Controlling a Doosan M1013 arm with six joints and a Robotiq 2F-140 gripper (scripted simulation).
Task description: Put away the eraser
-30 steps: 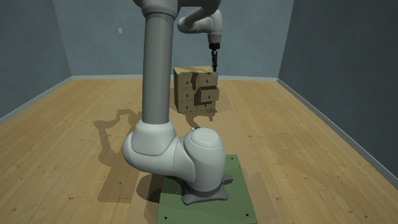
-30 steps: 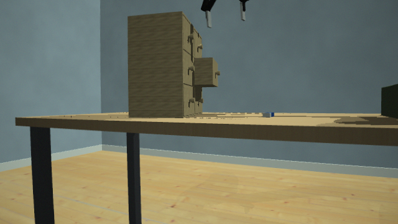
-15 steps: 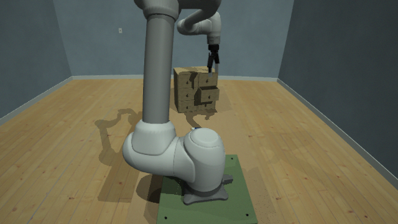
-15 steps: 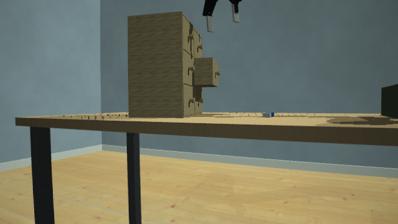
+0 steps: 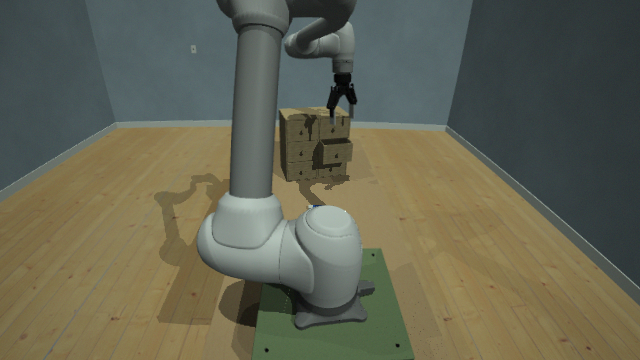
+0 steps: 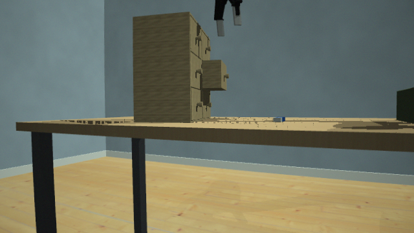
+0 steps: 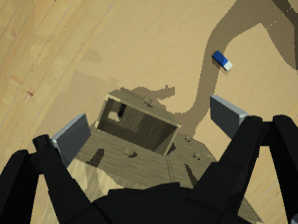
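End effector (image 5: 343,120) (image 6: 229,28) (image 7: 148,115), fingers wide apart w/ nothing held, hung above the chest (image 5: 302,134) (image 6: 162,68) (image 7: 200,145); middle drawer (image 5: 336,152) (image 6: 213,75) (image 7: 142,135) was out, dark item inside, unidentified. Blue-white eraser (image 5: 314,206) (image 6: 279,119) (image 7: 222,60) lay on the counter (image 6: 207,135) (image 7: 165,60), transfer & closing left.

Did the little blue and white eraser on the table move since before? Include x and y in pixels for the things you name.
No. The blue and white eraser (image 5: 314,206) (image 6: 279,119) (image 7: 221,60) sits just as far from the wooden chest (image 5: 283,145) (image 6: 162,68) (image 7: 110,172) in the exterior view.
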